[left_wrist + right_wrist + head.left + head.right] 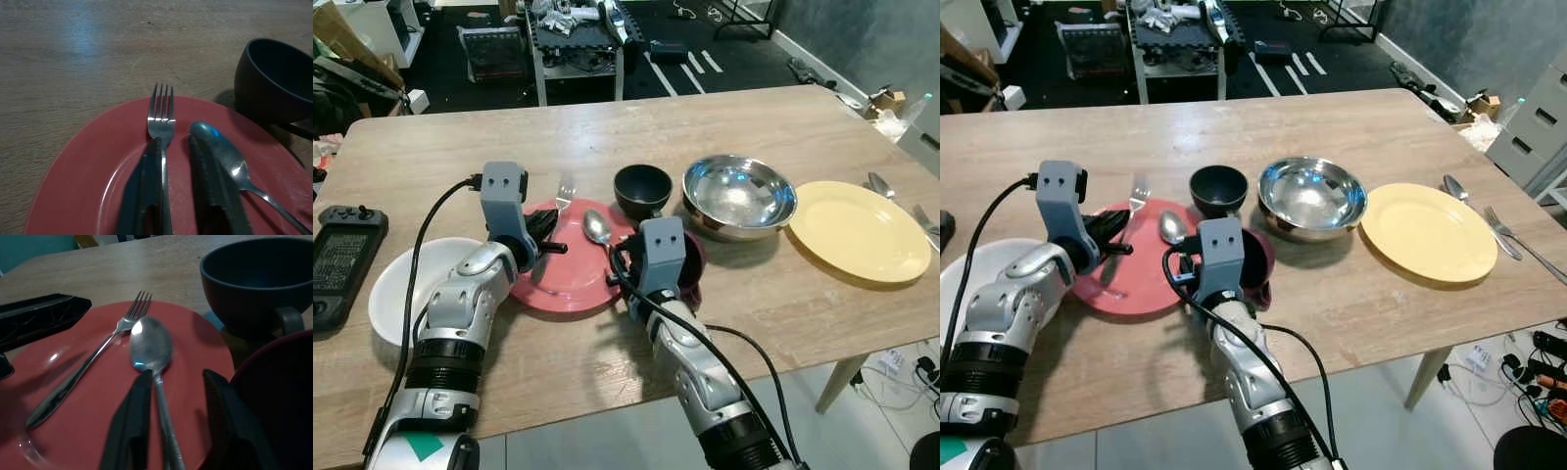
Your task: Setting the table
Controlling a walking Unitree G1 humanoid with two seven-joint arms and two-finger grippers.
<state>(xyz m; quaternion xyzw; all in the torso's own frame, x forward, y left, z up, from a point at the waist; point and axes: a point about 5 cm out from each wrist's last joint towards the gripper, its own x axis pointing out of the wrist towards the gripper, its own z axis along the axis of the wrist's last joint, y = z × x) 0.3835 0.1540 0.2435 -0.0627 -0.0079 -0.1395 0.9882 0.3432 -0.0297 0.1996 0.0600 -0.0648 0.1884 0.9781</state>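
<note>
A red plate (570, 282) lies on the wooden table in front of me, with a fork (161, 117) and a spoon (150, 348) side by side on it. My left gripper (173, 141) is low over the plate and open, its fingers either side of the fork's handle. My right gripper (177, 376) is open too, straddling the spoon's handle, with one finger close against it. A black cup (641, 189) stands just beyond the plate. A dark red cup (693, 262) sits under my right wrist.
A steel bowl (739, 194) and a yellow plate (857, 233) lie to the right, with another spoon (881, 184) and fork (925, 220) near the table's right edge. A white dish (396, 294) and a black controller (337, 259) are at the left.
</note>
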